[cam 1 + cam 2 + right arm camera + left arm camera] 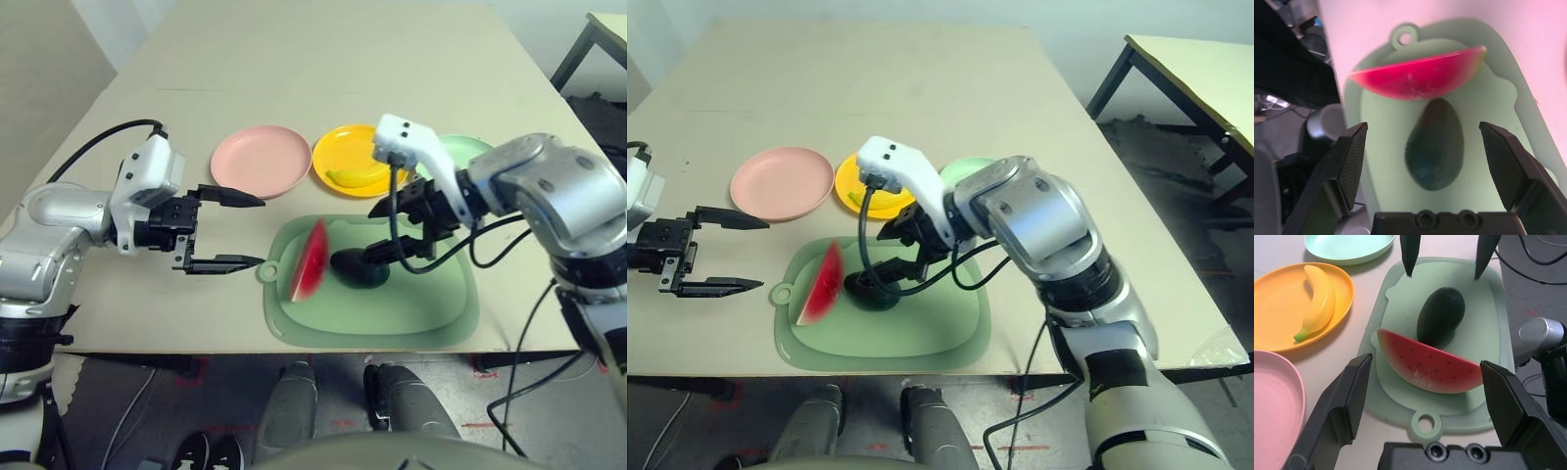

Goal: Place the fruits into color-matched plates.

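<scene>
A red watermelon wedge (311, 260) with green rind stands on edge on the pale green mat (431, 313), with a dark green avocado (361, 268) just to its right. The banana (358, 176) lies in the yellow plate (338, 147). The pink plate (260, 160) sits to the left of it and the mint green plate (465, 149) to the right, partly behind my right arm. My right gripper (370, 235) hovers open directly over the avocado (1435, 147), fingers apart from it. My left gripper (261, 231) is open, left of the mat's ring tab, facing the watermelon (1425, 369).
The mat lies near the table's front edge, its ring tab (265, 269) pointing at my left gripper. A black cable (490, 235) loops from my right wrist above the mat's right side. Bare tabletop stretches behind the plates, and a second table (1205, 69) stands at the far right.
</scene>
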